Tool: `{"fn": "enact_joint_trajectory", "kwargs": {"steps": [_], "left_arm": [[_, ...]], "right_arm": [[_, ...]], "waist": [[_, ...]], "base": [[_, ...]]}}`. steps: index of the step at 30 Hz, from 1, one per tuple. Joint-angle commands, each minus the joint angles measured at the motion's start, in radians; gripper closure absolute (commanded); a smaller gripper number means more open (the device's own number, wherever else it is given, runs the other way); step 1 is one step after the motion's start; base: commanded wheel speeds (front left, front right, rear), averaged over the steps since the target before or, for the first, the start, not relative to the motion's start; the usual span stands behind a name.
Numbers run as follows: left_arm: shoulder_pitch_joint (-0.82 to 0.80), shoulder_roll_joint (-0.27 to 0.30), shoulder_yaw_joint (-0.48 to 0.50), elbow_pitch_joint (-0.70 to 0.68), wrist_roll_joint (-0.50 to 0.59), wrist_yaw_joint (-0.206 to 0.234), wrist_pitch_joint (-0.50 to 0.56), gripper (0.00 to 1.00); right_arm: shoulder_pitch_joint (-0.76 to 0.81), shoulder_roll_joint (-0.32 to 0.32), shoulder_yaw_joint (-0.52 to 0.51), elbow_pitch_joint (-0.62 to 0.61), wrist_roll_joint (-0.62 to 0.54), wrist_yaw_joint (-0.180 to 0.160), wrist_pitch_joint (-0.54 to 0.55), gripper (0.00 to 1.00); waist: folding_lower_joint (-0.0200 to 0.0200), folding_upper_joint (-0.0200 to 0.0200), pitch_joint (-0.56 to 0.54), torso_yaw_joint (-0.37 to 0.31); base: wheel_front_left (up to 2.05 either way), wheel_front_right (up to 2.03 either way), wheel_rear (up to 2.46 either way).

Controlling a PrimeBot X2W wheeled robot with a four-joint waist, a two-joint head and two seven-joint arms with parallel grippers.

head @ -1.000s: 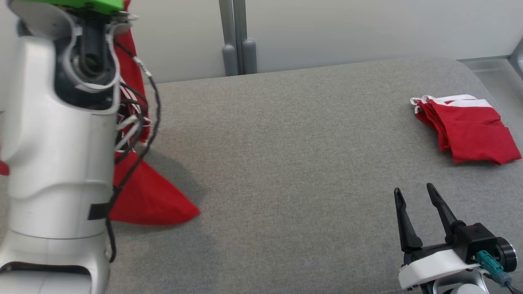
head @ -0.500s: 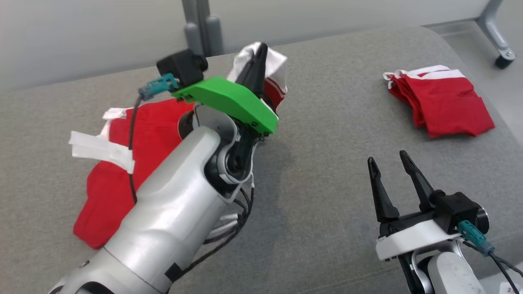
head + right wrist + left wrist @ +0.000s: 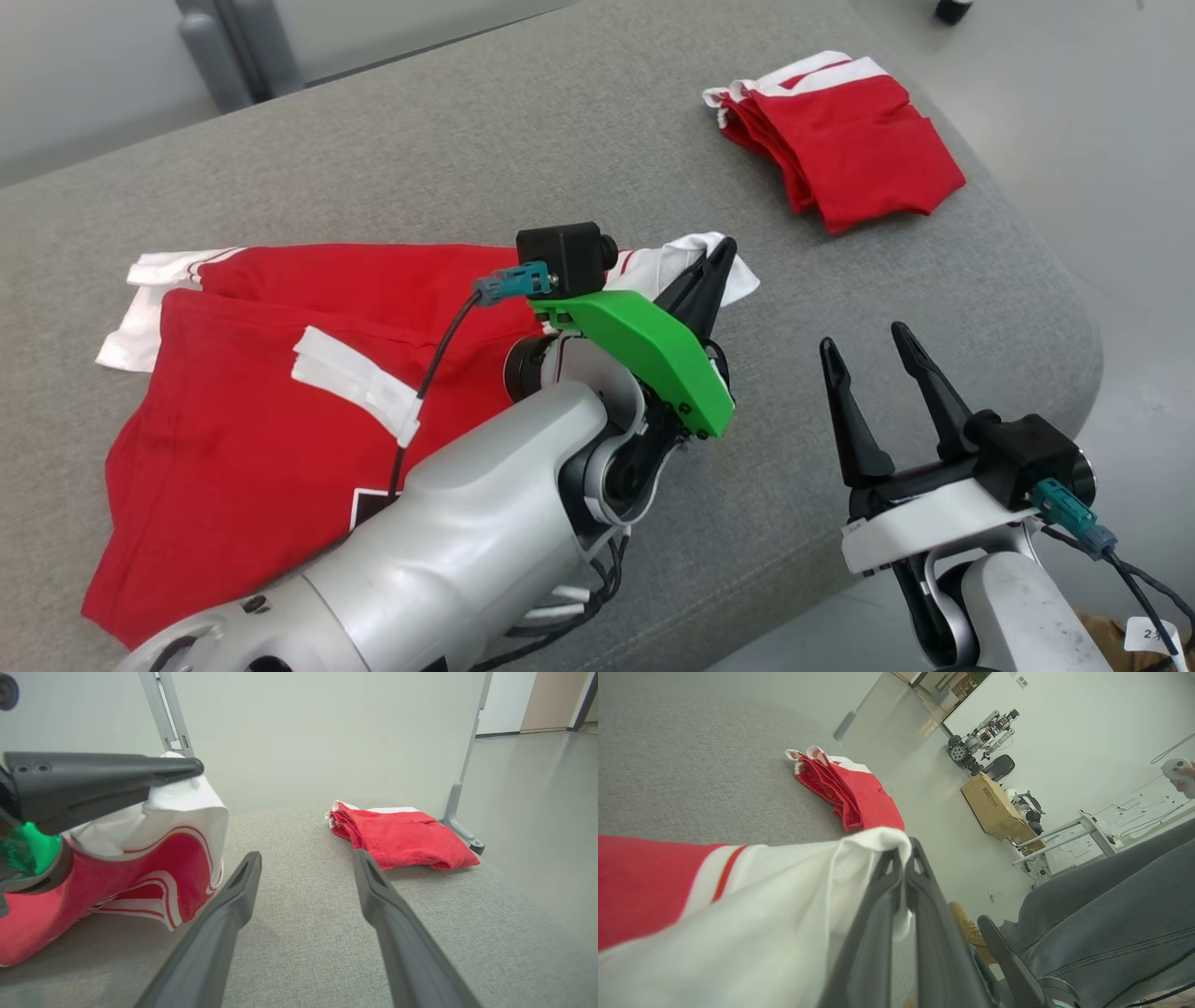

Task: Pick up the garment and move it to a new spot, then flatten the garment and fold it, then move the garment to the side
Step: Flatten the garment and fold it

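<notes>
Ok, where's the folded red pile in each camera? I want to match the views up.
Head view: the folded red pile lies upper right, near the far corner of the grey cushion.
Left wrist view: the pile is upper centre-left, beyond the fingertips.
Right wrist view: the pile is right of centre, past the open right hand.
Shared landmark: the left hand, shut on the white edge of the spread garment.

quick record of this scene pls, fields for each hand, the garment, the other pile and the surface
left hand: shut on the garment's white edge, that corner raised
right hand: open, empty, to the right of the garment
garment: red and white, mostly spread on the surface, not folded
folded pile: red and white, far right corner, apart from both hands
surface: grey fabric, padded
</notes>
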Motion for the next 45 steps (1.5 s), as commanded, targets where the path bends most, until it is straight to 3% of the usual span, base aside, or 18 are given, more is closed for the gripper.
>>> {"fn": "enact_joint_trajectory", "kwargs": {"steps": [1, 2, 6, 10, 13, 18, 23, 30, 37, 45], "left_arm": [[0.009, 0.009, -0.003, 0.003, 0.004, -0.015, -0.004, 0.53], [0.026, 0.008, -0.021, 0.007, -0.008, -0.022, -0.004, 0.0], [0.061, 0.009, -0.074, 0.034, -0.042, -0.041, 0.057, 0.0], [0.127, 0.006, -0.089, -0.041, -0.068, -0.124, 0.184, 0.0], [0.148, 0.008, -0.088, -0.095, -0.049, -0.161, 0.188, 0.0], [0.097, 0.014, -0.079, -0.02, 0.022, -0.131, 0.106, 0.0], [0.044, 0.102, -0.026, 0.097, 0.032, -0.099, 0.077, 0.0], [-0.009, 0.224, 0.002, 0.218, 0.022, -0.088, 0.126, 0.0], [-0.052, 0.34, 0.096, 0.365, -0.074, -0.12, 0.196, 0.0], [-0.064, 0.397, 0.147, 0.497, -0.141, -0.19, 0.29, 0.0]], "right_arm": [[-0.013, 0.0, -0.004, 0.002, 0.004, -0.002, 0.0, 0.0], [-0.015, 0.0, -0.007, 0.001, 0.006, -0.002, 0.0, 0.0], [-0.002, 0.0, -0.023, 0.004, -0.003, -0.002, 0.0, 0.0], [0.026, 0.0, -0.043, 0.014, -0.028, -0.002, 0.0, 0.0], [0.027, 0.0, -0.055, 0.009, -0.036, -0.002, 0.0, 0.0], [0.046, -0.001, -0.08, -0.003, -0.05, -0.002, 0.0, 0.0], [0.067, -0.001, -0.089, -0.01, -0.063, -0.002, 0.0, 0.0], [0.09, -0.001, -0.093, -0.01, -0.065, -0.002, 0.0, 0.0], [0.083, -0.001, -0.082, -0.009, -0.078, -0.002, 0.0, 0.0], [0.083, -0.001, -0.074, -0.001, -0.102, -0.002, 0.0, 0.0]], "waist": [[0.0, -0.0001, 0.05, -0.059], [0.0, -0.0001, 0.052, -0.06], [0.0, -0.0001, 0.05, -0.043], [0.0, -0.0001, 0.033, 0.002], [0.0, -0.0001, 0.024, 0.031], [0.0, -0.0001, 0.002, 0.068], [0.0, -0.0001, -0.011, 0.083], [0.0, -0.0001, -0.007, 0.093], [0.0, -0.0001, 0.015, 0.09], [0.0, -0.0001, 0.029, 0.091]], "base": [[0.0, 0.0, 0.0], [0.0, 0.0, 0.0], [0.0, 0.0, 0.0], [0.0, 0.0, 0.0], [0.0, 0.0, 0.0], [0.0, 0.0, 0.0], [0.0, 0.0, 0.0], [0.0, 0.0, 0.0], [0.0, 0.0, 0.0], [0.0, 0.0, 0.0]]}}
